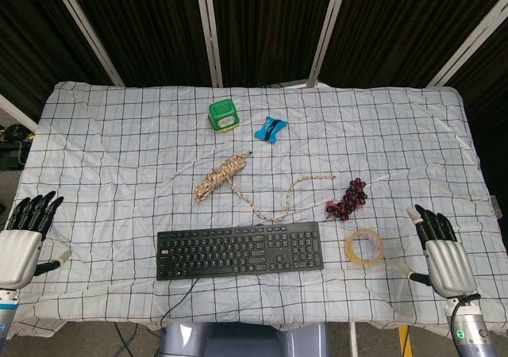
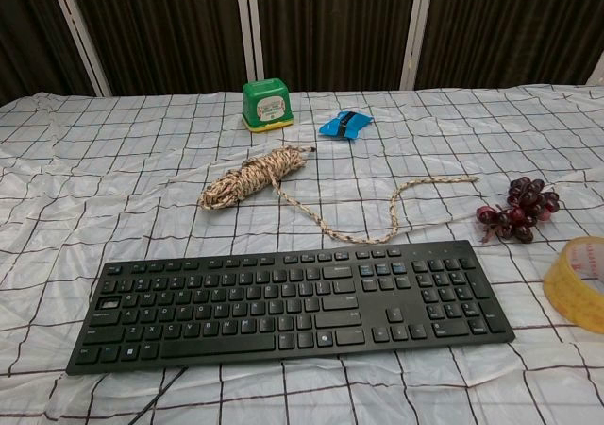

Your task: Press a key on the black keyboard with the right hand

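The black keyboard [image 1: 240, 250] lies flat near the table's front edge, its cable trailing off the front; in the chest view the keyboard [image 2: 293, 301] fills the foreground. My right hand [image 1: 439, 248] hovers palm-down at the front right, well to the right of the keyboard, fingers apart and holding nothing. At the front left corner my left hand [image 1: 25, 234] sits open too, far from the keyboard. Neither hand shows in the chest view.
A yellow tape roll [image 1: 363, 246] lies between the keyboard and my right hand. Dark red grapes [image 1: 348, 199], a coiled rope [image 1: 221, 177], a green box [image 1: 223, 113] and a blue wrapped packet sit further back on the checked cloth [image 1: 119, 159].
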{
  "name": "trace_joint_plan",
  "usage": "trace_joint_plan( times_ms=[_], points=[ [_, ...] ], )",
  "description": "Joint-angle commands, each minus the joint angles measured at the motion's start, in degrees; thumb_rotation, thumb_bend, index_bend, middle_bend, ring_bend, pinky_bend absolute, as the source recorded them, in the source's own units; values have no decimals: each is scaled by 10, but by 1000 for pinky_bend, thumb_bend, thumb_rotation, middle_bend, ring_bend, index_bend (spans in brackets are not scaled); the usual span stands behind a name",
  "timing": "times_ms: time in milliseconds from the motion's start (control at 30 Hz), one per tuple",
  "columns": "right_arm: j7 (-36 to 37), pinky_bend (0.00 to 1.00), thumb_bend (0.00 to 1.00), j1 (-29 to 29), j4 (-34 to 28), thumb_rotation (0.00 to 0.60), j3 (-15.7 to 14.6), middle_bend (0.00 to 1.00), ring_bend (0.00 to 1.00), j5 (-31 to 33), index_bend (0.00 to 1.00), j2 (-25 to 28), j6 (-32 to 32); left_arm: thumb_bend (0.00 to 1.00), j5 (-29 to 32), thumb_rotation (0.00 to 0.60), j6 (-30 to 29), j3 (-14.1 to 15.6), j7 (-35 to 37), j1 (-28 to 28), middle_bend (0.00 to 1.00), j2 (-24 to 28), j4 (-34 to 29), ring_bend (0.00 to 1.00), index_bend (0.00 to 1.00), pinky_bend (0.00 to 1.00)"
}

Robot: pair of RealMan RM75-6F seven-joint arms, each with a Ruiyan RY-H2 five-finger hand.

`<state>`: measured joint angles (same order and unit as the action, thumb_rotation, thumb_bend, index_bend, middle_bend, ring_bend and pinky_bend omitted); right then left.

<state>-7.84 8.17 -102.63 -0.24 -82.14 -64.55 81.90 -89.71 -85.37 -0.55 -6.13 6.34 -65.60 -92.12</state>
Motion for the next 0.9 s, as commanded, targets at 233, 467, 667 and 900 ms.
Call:
trace_joint_plan(
  times_ms=[233,467,667,900],
  points=[
    [-2,0,175,-1,-6,600,0,0,0,-7,0,2,-6,110,-1,600,-1,0,0,0,0,0,-1,0,0,0],
    [13,19,175,17,-36,600,7,38,7,-23,9,15,-29,110,3,600,1,-2,-1,0,0,-1,-2,0,0,0],
    [9,417,189,44,-68,600,10,460,379,-42,79,15,-67,110,4,600,-2,-3,0,-1,0,-2,-1,0,0,0],
    [56,647,277,109,-53,600,-12,820,726,-111,81,6,-172,110,5,600,-2,-5,4,0,0,-3,0,0,0,0]
  ],
)
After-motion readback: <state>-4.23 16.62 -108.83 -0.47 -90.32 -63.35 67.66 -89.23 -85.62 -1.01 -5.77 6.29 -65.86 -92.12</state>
